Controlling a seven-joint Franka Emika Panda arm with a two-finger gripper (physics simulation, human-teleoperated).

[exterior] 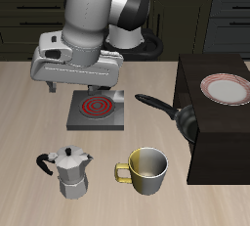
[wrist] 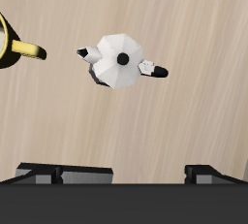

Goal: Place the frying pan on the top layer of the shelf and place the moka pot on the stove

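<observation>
Wrist view, moka pot (wrist: 120, 60) from above, gripper (wrist: 122, 175) spread open — exterior view alone shows shelf (exterior: 217, 142)

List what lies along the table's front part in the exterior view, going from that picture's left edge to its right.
Moka pot → yellow-grey mug → dark shelf.

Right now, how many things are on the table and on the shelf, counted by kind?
Moka pot: 1
Mug: 1
Stove: 1
Frying pan: 1
Shelf: 1
Plate: 1
Total: 6
</observation>
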